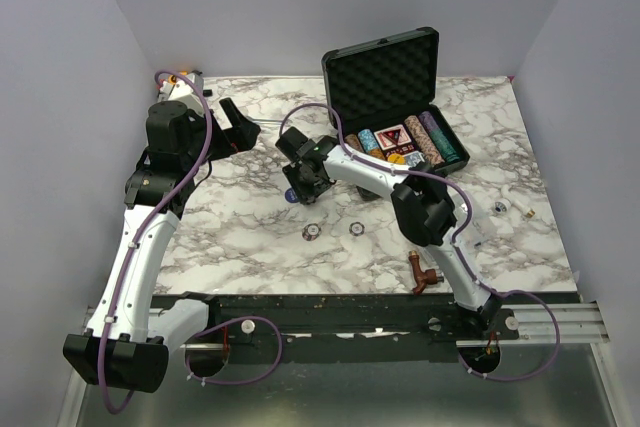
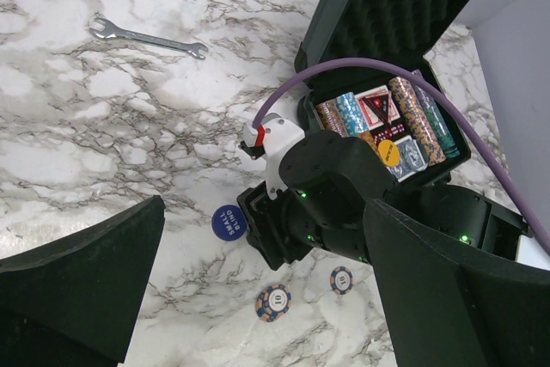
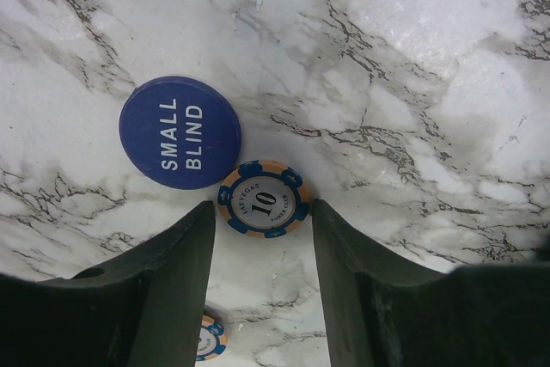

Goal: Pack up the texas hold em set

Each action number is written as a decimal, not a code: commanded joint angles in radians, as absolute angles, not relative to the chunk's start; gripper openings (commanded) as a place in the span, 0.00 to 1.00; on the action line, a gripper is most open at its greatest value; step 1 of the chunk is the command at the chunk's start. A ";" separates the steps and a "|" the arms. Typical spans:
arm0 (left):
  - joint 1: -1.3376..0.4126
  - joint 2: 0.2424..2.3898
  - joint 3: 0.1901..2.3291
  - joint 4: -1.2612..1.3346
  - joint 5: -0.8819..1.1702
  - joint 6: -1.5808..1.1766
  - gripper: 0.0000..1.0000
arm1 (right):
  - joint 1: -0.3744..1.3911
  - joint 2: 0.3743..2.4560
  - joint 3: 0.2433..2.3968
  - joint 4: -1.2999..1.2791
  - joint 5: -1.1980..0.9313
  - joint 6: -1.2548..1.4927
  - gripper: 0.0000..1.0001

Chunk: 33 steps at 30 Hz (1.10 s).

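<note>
Jaws of your right claw (image 3: 263,212) stand apart, one on each side of the 10 chip (image 3: 263,197) on the table (image 3: 412,58), very close to it. The blue Small Blind disc (image 3: 180,132) lies just beside that chip. Your left claw (image 1: 238,125) is wide apart, holding nothing. The black case (image 1: 385,67) sits open at the far side, chips (image 1: 433,137) inside.

Found black briefcase (image 1: 383,67) open at upper right of the top view, lid upright, bumpy foam lining exposed. Held rows of striped poker chips (image 1: 425,137) on edge, a red card deck (image 1: 392,137) and a yellow disc (image 2: 388,152) in its base. Found blue "SMALL BLIND" disc (image 3: 180,132) flat on marble, left of centre in the right wrist view, just beside an orange-and-blue "10" chip (image 3: 263,198). Spotted two more chips (image 1: 312,231) flat, side by side but apart, below centre of the top view.
</note>
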<state>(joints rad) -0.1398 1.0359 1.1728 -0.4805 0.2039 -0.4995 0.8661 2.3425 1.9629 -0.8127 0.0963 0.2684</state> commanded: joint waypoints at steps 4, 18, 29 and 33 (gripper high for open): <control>-0.144 1.024 1.197 -0.480 0.229 -0.499 0.99 | 0.872 2.386 1.944 -0.829 0.130 0.289 0.40; -0.144 1.018 1.193 -0.475 0.230 -0.500 0.98 | 0.867 2.050 1.646 -0.694 0.122 0.301 0.28; -0.144 1.019 1.188 -0.471 0.226 -0.500 0.99 | 0.880 2.082 1.672 -0.732 0.084 0.343 0.60; -0.144 1.019 1.189 -0.473 0.225 -0.500 0.99 | 0.880 2.185 1.790 -0.811 0.060 0.337 0.65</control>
